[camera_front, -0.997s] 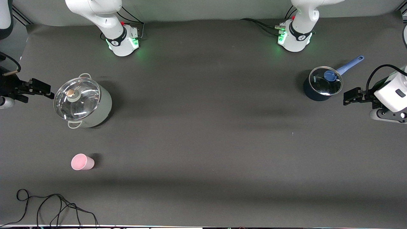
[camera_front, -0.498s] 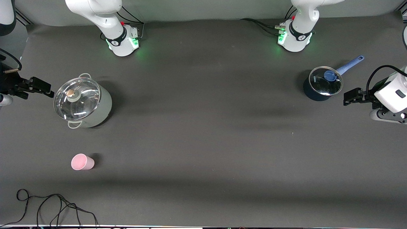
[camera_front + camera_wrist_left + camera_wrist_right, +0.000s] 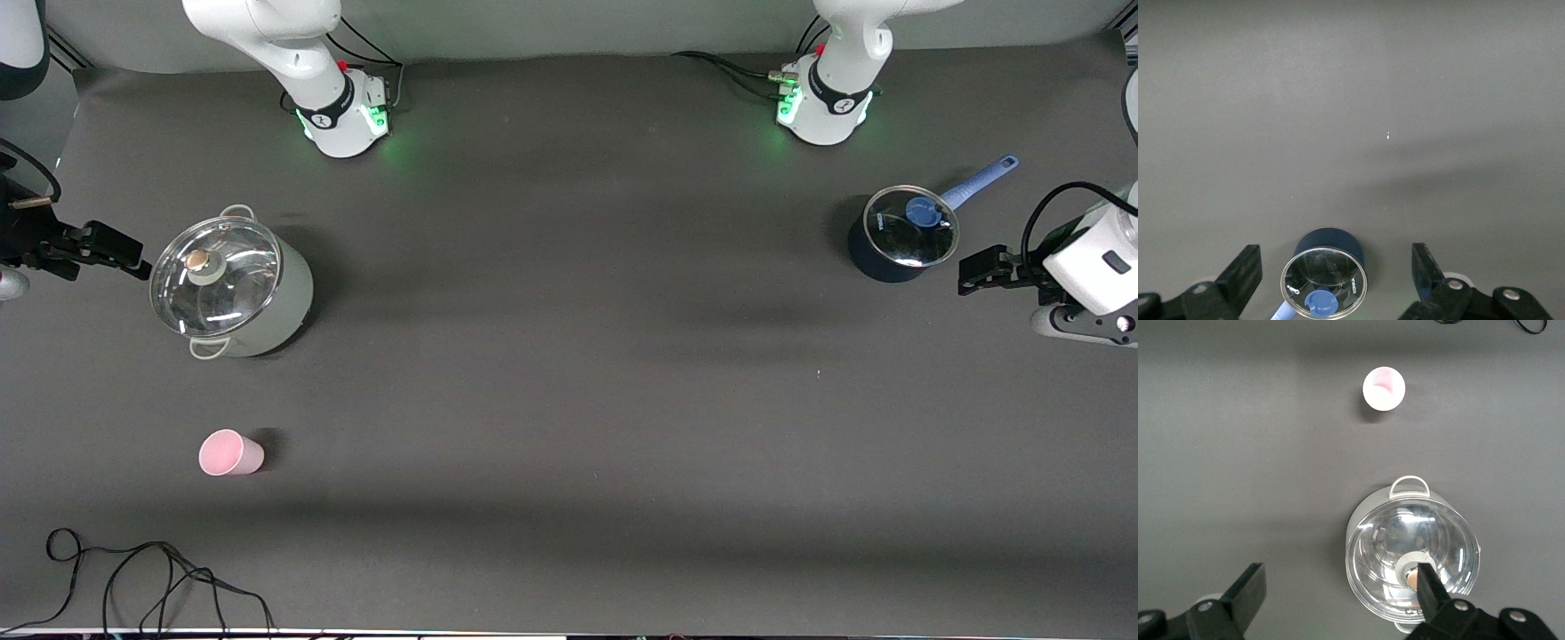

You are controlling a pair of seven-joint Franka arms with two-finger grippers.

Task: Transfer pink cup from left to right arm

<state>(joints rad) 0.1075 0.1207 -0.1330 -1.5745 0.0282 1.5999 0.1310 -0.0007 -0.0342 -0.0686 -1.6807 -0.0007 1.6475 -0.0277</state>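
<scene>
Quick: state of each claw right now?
Left claw: open, empty, over the blue saucepan.
Right claw: open, empty, by the lidded pot.

Robotics lab: two bench-mounted arms [image 3: 333, 107].

You have one pink cup [image 3: 230, 453] on the table. Two lidded pots are present: one large pale pot [image 3: 233, 284], farther from the front camera than the cup, and one small dark blue saucepan [image 3: 901, 233] (blue handle), well apart from the cup. Two grippers are in view: left gripper [image 3: 978, 269] and right gripper [image 3: 107, 247]. One black cable [image 3: 142, 578] lies near the cup.
</scene>
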